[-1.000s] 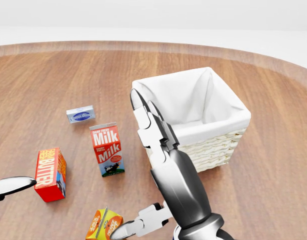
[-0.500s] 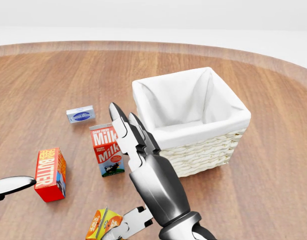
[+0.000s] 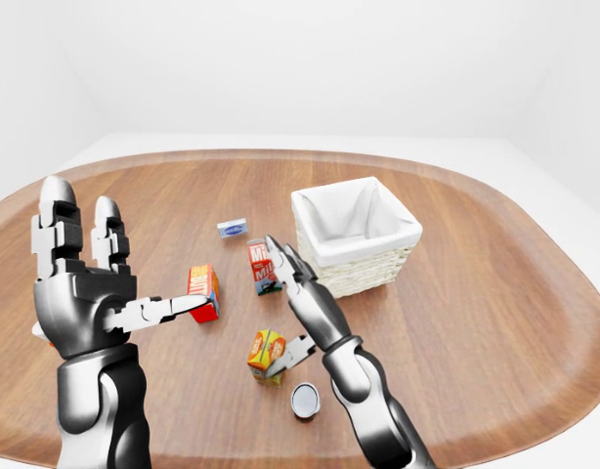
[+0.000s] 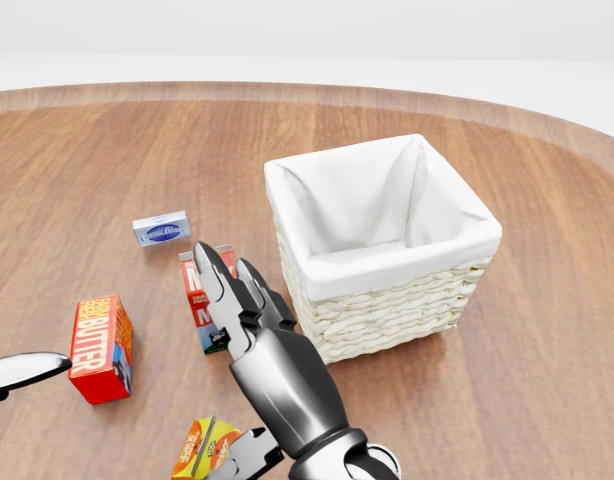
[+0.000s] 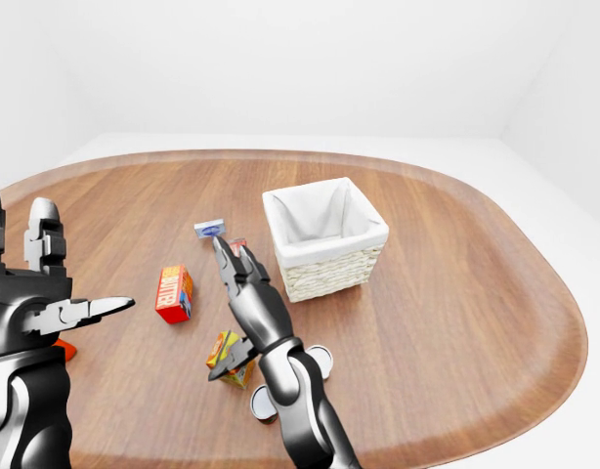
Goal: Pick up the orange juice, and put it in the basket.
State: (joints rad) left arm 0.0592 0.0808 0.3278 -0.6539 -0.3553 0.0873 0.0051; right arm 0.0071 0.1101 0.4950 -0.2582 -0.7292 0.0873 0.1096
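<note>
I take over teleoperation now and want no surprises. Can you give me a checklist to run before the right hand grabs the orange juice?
1. Orange juice carton in view, standing on the table: ok.
2. Right hand open: ok, fingers spread and thumb by the carton.
3. Fingers closed round the carton: not ok, no grip yet.
4. Basket upright and its inside showing only white lining: ok.
5. Left hand out of the way: ok, raised at the left of the left-eye view, open.
6. Milk carton clear of the fingers: cannot tell, the hand overlaps it in the head view.
</note>
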